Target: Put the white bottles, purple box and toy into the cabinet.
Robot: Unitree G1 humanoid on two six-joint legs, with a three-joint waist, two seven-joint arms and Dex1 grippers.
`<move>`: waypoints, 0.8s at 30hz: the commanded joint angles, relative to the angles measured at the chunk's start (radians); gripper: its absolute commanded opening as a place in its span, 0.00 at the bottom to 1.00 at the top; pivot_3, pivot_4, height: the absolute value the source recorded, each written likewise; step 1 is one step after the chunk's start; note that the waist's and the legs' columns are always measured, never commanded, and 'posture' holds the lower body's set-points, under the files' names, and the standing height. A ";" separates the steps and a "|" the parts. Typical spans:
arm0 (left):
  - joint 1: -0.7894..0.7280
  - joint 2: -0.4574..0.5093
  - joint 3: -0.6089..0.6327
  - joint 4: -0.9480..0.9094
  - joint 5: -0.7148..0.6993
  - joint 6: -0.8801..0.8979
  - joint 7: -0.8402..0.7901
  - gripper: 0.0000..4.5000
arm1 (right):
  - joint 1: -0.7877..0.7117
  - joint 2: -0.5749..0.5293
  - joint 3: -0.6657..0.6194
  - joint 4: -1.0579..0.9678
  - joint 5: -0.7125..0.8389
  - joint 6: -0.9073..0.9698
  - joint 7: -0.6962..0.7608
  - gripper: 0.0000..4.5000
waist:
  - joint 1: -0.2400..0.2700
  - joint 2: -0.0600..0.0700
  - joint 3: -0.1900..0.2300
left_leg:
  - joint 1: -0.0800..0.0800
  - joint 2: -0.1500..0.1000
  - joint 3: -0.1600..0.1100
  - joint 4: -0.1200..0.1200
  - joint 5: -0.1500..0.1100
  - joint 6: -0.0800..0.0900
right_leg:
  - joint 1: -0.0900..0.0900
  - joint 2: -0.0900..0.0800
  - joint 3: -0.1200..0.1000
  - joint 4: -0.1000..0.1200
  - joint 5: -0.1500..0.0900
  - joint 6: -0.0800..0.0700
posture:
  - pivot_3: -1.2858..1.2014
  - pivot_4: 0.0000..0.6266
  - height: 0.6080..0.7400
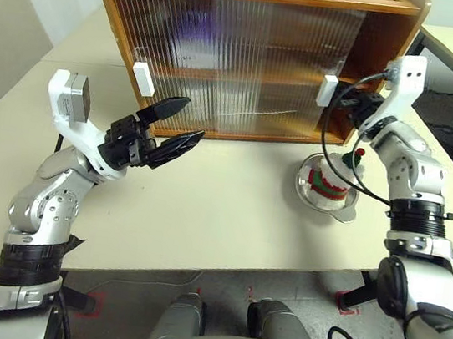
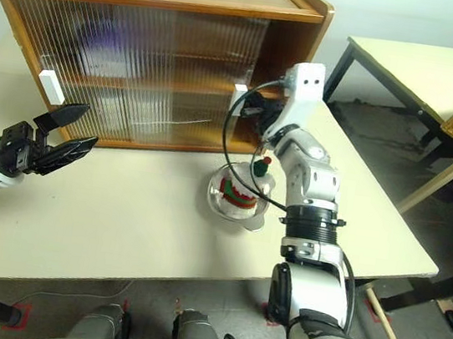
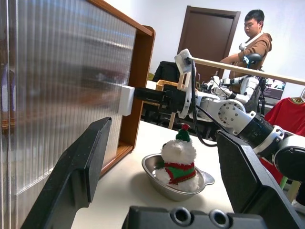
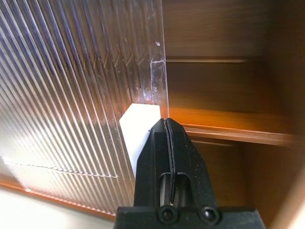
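Cabinet stands along the far edge of the table, its right sliding door pushed partly left so the right end is open and the inner shelf shows. The right gripper, fingers pressed shut with nothing between them, is at the white handle on that door's edge; its tips sit against the handle's side in the right wrist view. The right arm reaches forward from the table's right edge, forearm raised, wrist bent toward the door. Just below and nearer than that gripper, the toy sits upright in a metal bowl on the table, close in front of the cabinet's open right end. The left gripper hovers above the table's left part, fingers spread wide and empty, pointing toward the cabinet front, near the left door's white handle but not touching it.
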 commanded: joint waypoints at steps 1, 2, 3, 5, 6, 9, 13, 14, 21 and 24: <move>0.000 0.004 0.010 -0.003 0.006 -0.007 0.002 1.00 | -0.007 0.039 0.039 -0.034 0.014 0.031 0.019 0.01 | 0.001 0.000 0.000 | 0.000 0.000 0.000 0.000 0.000 0.000 | 0.000 0.000 0.000 0.000 0.000 0.000 | 0.51 0.05 1.00; 0.002 0.004 0.011 -0.006 0.005 -0.007 0.004 1.00 | -0.007 0.048 0.044 -0.040 0.015 0.035 0.021 0.01 | 0.002 0.000 0.000 | 0.000 0.000 0.000 -0.001 0.000 0.000 | 0.000 0.000 0.000 0.000 0.000 -0.001 | 0.51 0.05 1.00; 0.004 0.004 0.013 -0.008 0.004 -0.006 0.004 1.00 | -0.007 0.060 0.049 -0.045 0.016 0.040 0.022 0.01 | 0.002 0.000 0.000 | 0.000 0.000 0.000 -0.001 0.000 0.000 | -0.001 0.000 -0.001 0.000 0.000 -0.002 | 0.51 0.05 1.00; 0.008 0.004 0.014 -0.014 0.004 -0.006 0.008 1.00 | -0.008 0.080 0.061 -0.050 0.018 0.046 0.027 0.01 | 0.003 0.000 0.000 | 0.000 0.000 0.000 -0.001 0.000 0.000 | 0.000 0.000 -0.001 0.001 0.000 -0.003 | 0.51 0.05 1.00; 0.010 0.003 0.014 -0.017 0.004 -0.006 0.010 1.00 | -0.008 0.089 0.065 -0.051 0.018 0.048 0.029 0.01 | 0.003 0.000 0.000 | 0.000 0.000 0.000 -0.001 0.001 0.000 | 0.000 0.000 -0.001 0.001 0.000 -0.003 | 0.51 0.05 1.00; 0.014 0.003 0.018 -0.024 0.003 -0.007 0.016 1.00 | -0.013 0.114 0.077 -0.045 0.019 0.050 0.041 0.01 | 0.003 0.000 0.000 | 0.000 0.000 0.000 0.000 0.001 0.000 | 0.000 0.000 -0.001 0.001 0.000 -0.004 | 0.51 0.05 1.00; 0.018 0.003 0.025 -0.029 0.003 -0.006 0.020 1.00 | -0.021 0.135 0.085 -0.036 0.020 0.051 0.059 0.01 | 0.004 0.000 0.000 | 0.000 0.000 0.000 0.000 0.001 0.000 | 0.000 0.000 -0.001 0.001 0.000 -0.004 | 0.51 0.05 1.00; 0.021 0.003 0.027 -0.032 0.003 -0.007 0.022 1.00 | -0.021 0.140 0.090 -0.036 0.023 0.052 0.070 0.01 | 0.004 0.000 0.000 | 0.000 0.000 0.000 0.000 0.001 0.000 | 0.000 0.000 -0.001 0.001 0.000 -0.004 | 0.52 0.04 1.00; 0.036 0.004 0.035 -0.044 -0.001 -0.009 0.028 1.00 | -0.039 0.162 0.105 -0.016 0.042 0.059 0.126 0.01 | 0.010 0.000 0.000 | 0.000 0.000 0.000 0.000 0.002 -0.002 | -0.001 0.000 -0.002 0.003 -0.001 -0.005 | 0.52 0.05 1.00; 0.035 0.003 0.034 -0.043 0.000 -0.009 0.030 1.00 | -0.045 0.162 0.108 -0.005 0.040 0.057 0.141 0.01 | 0.010 -0.001 -0.001 | 0.000 0.000 0.000 0.000 0.003 -0.002 | -0.001 0.000 -0.002 0.003 0.000 -0.006 | 0.52 0.05 1.00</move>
